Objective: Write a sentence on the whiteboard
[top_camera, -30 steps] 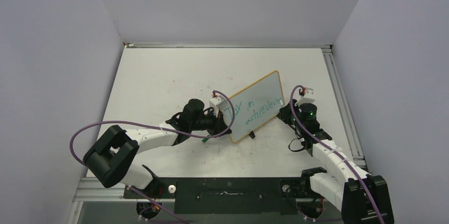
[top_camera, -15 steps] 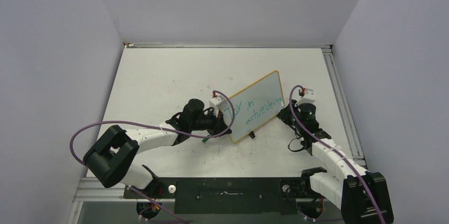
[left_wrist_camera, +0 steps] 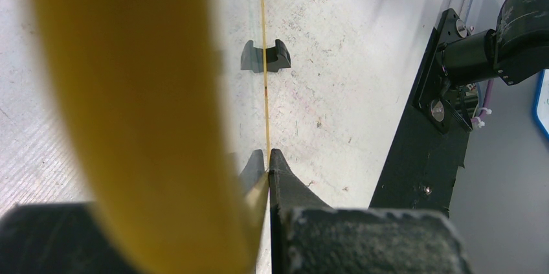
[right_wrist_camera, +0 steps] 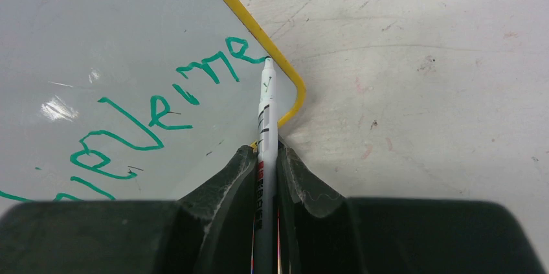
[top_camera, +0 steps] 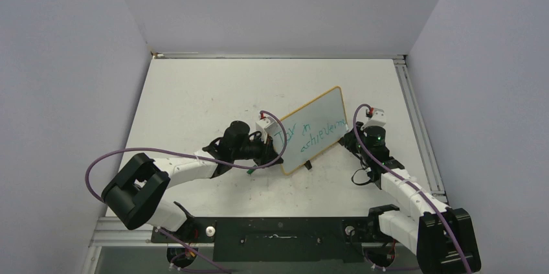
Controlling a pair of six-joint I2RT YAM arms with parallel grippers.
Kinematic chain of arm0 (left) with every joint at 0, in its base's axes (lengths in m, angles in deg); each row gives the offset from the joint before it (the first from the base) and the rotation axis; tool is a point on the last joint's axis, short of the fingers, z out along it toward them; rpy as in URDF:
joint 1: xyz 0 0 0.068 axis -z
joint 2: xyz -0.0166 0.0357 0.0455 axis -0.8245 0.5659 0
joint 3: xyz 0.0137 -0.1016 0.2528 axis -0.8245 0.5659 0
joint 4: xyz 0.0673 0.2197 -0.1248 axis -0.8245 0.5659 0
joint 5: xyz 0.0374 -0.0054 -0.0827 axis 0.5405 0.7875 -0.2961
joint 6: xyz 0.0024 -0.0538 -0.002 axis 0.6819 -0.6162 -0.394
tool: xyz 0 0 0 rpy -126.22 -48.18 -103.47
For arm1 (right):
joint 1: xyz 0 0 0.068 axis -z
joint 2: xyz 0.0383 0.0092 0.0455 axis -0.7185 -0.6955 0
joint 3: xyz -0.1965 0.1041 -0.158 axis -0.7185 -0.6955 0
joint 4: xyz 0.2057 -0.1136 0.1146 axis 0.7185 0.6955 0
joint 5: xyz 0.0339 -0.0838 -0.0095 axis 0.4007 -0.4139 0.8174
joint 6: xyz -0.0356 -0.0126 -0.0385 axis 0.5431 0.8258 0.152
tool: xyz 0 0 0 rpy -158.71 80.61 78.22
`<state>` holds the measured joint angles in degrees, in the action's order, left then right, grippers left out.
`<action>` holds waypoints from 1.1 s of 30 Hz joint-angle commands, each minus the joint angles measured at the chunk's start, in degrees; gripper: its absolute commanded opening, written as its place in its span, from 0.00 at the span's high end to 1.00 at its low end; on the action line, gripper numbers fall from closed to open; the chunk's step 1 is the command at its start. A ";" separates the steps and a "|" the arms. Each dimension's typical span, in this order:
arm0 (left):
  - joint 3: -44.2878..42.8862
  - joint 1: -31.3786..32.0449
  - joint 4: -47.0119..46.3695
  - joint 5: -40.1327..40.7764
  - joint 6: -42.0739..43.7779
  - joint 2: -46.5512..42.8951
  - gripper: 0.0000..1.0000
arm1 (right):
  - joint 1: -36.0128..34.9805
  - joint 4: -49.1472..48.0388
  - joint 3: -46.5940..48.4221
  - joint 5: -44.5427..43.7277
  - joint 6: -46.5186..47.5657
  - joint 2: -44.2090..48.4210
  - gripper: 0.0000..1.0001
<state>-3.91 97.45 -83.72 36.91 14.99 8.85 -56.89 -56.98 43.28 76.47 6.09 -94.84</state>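
Center of tabletop [top_camera: 194, 92]: board [top_camera: 317, 122] stands propped up at a slant between the two arms.
Left jaws: pinched shut on the board's yellow edge, I'd guess to stop it sliding or tipping under writing pressure.
Right jaws: clamped tight on a pen [right_wrist_camera: 266, 109], tip at the last letter, right by the rim corner.
Sentence [right_wrist_camera: 155, 115]: teal, two lines, looks nearly done, barely any room left.
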 commanded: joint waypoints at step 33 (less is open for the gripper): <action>0.03 0.37 -0.49 -2.38 -1.07 -2.48 1.00 | -0.24 1.16 2.05 -0.30 -1.54 0.96 0.95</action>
<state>-3.65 97.45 -83.63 36.86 14.59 8.26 -56.89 -52.04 43.30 76.64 4.36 -92.96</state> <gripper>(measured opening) 0.054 0.149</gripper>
